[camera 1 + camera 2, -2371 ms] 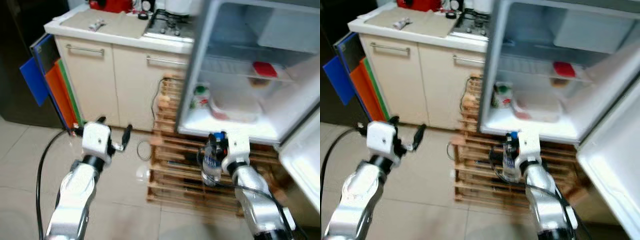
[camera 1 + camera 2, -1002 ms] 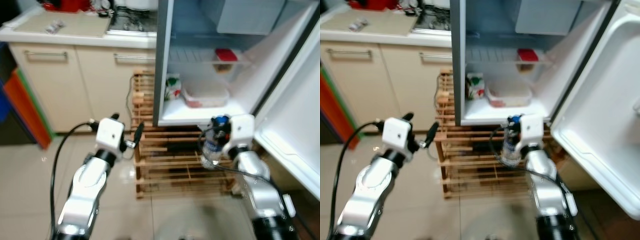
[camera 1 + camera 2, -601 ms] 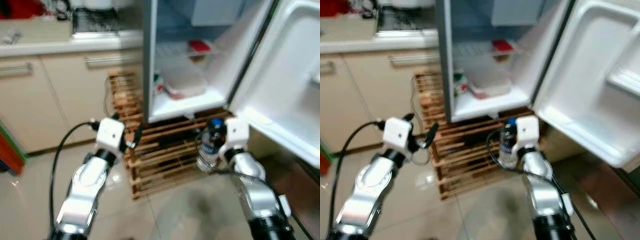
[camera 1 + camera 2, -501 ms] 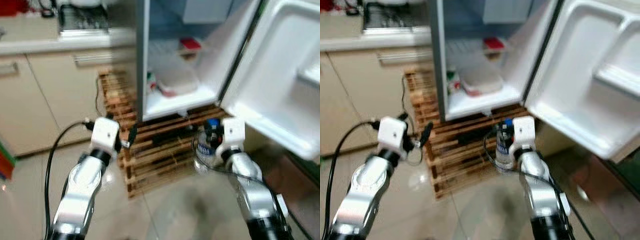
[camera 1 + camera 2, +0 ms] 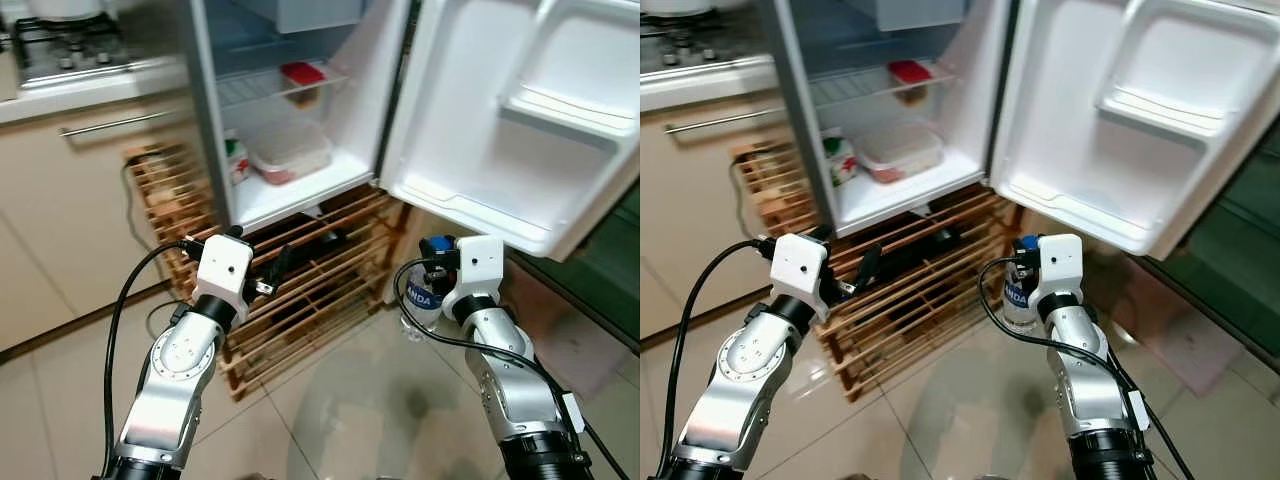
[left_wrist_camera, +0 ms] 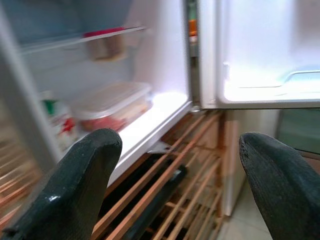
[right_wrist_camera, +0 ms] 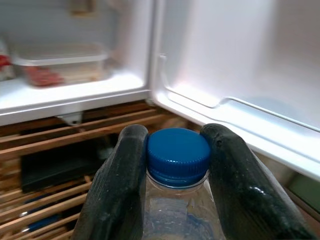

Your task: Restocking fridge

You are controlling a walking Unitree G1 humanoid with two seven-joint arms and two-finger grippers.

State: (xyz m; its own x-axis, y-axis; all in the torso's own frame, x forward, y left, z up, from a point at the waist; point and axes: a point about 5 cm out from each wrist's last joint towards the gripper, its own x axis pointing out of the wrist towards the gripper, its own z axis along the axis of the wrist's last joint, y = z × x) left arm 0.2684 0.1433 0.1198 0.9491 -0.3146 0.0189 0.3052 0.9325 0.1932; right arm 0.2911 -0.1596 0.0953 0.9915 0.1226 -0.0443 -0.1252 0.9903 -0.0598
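the right gripper (image 7: 175, 200) is clamped on the neck of a water bottle (image 5: 422, 300), its two black fingers (image 7: 117, 190) pressed either side of the blue cap (image 7: 178, 156), and the bottle hangs upright, long axis vertical, low in front of the robot's right side. the fridge (image 5: 300, 110) stands open, raised on a wooden pallet rack (image 5: 310, 290). from the bottle, the lower shelf (image 5: 300, 190) lies at about 11 o'clock in the eye views, up and to the left, while the open door (image 5: 520, 110) with its door bin (image 5: 560, 105) rises at about 1 o'clock, near above the gripper. the coming move, as i judge it, turns on that: the bottle must rise and travel toward either the shelf or the door bin, and the right arm (already loaded) is the nearer one to the door bin.

on the lower shelf sit a clear lidded container (image 5: 288, 150) and a small carton (image 5: 236, 160); a red-lidded box (image 5: 303, 75) is on the wire shelf above. the bare patch of shelf lies to the right of the container.

the left gripper (image 6: 170, 175) is spread wide and carries nothing, pointing at the fridge's lower opening from about 9 o'clock of the bottle. a worktop (image 5: 70, 85) with a hob is at far left.
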